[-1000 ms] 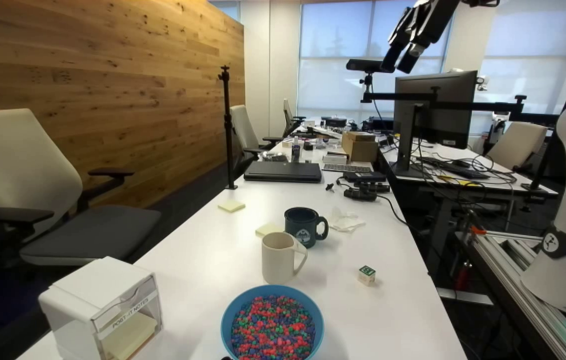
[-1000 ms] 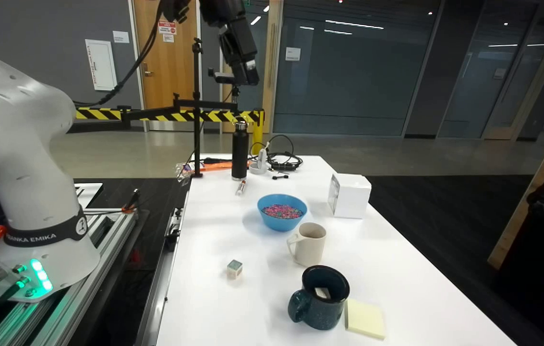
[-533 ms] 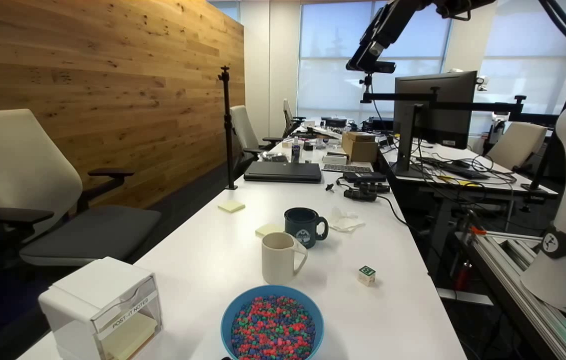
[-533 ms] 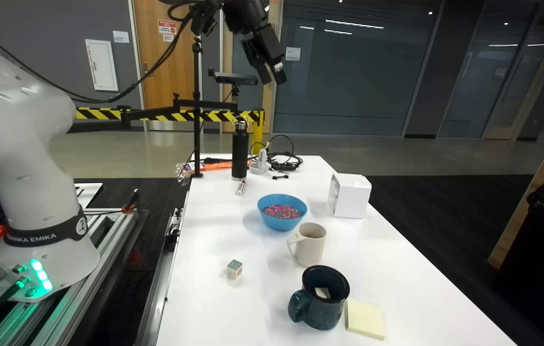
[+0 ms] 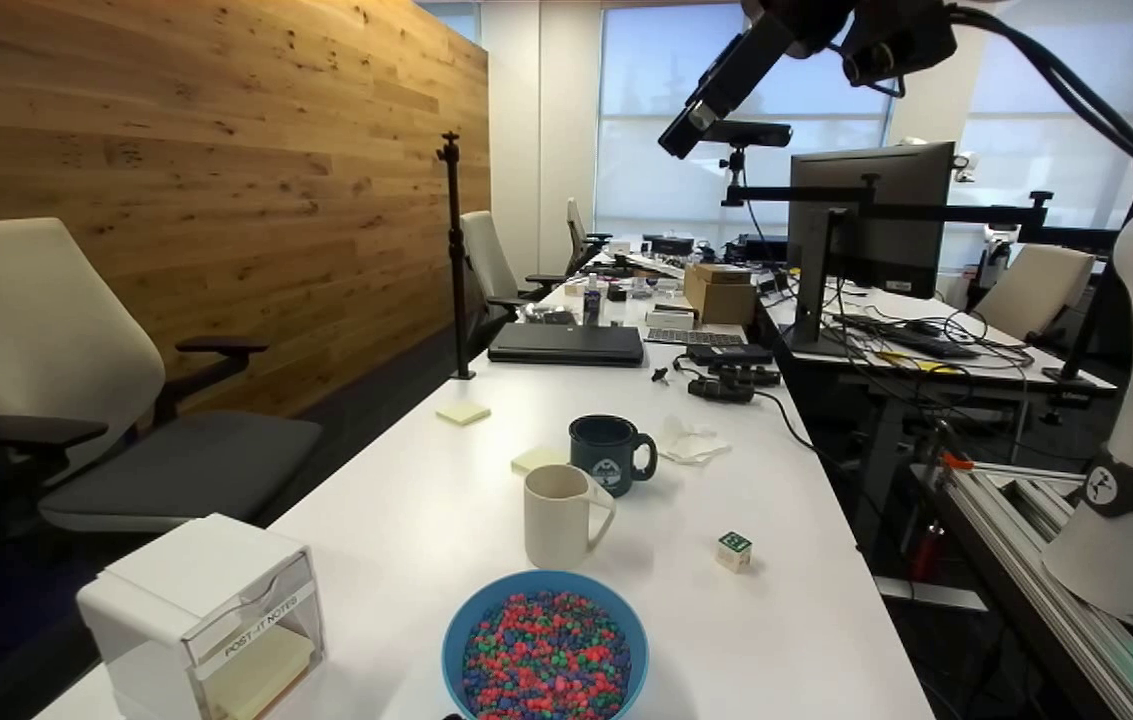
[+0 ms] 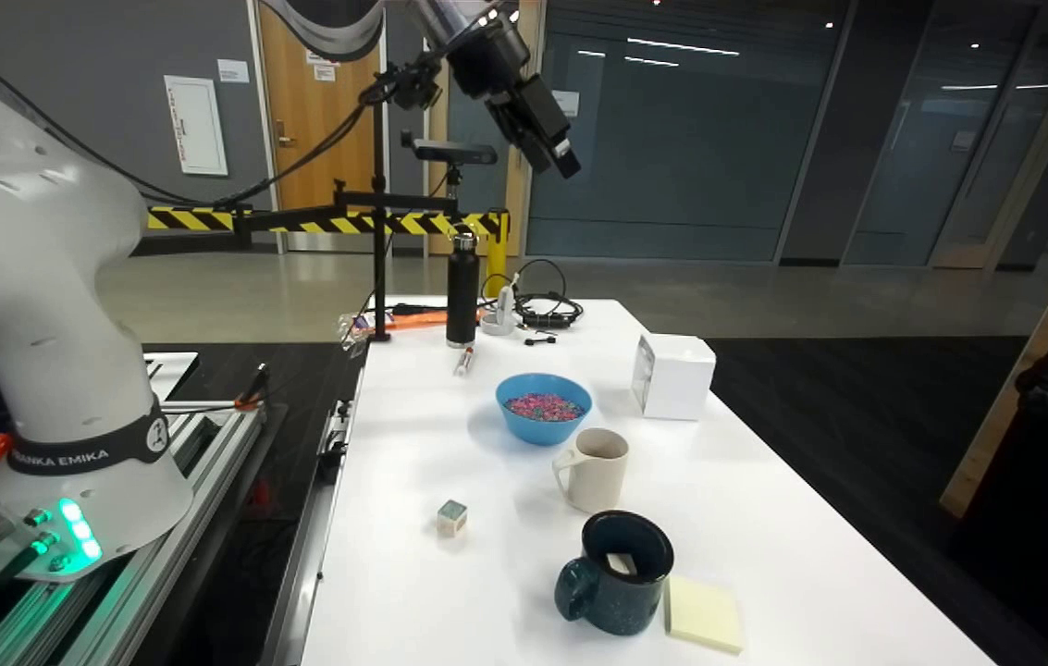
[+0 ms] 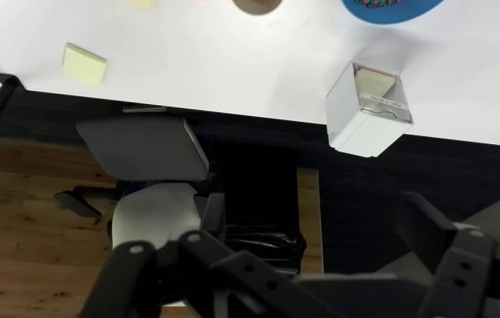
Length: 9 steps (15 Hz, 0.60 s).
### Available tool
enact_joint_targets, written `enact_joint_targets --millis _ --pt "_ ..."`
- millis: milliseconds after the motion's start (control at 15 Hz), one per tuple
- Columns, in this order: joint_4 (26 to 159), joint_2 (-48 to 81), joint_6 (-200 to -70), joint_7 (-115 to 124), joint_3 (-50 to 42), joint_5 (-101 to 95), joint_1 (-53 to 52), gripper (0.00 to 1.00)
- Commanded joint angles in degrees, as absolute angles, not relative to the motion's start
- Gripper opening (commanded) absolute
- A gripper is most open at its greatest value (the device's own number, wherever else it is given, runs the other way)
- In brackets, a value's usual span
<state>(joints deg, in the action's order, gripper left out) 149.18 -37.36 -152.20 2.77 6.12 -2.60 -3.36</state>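
Desk (image 6: pixel 450 606) count — 2 mugs (image 5: pixel 556 520), 1 blue bowl (image 6: pixel 537 433), 1 letter block (image 5: pixel 734 552), 1 white Post-it box (image 5: pixel 194 575) — plus 2 loose yellow note pads (image 5: pixel 463 412).

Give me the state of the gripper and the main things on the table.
Gripper: open, holding nothing
Bowl: upright, holding coloured bits
Beige mug: upright, inner bottom hidden
Dark mug: upright, something pale inside
Block: green-marked face up
Dispenser: upright, holding yellow notes
Laptop: closed
Bottle: upright, capped
Tissue: crumpled
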Motion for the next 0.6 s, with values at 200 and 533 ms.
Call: enact_joint_targets --millis 200,533 --pt "155.5 -39.0 -158.2 3.9 7.8 -4.6 0.1 1.00" --pt "158.6 -38.5 -158.4 4.0 8.6 -4.3 0.3 1.00"
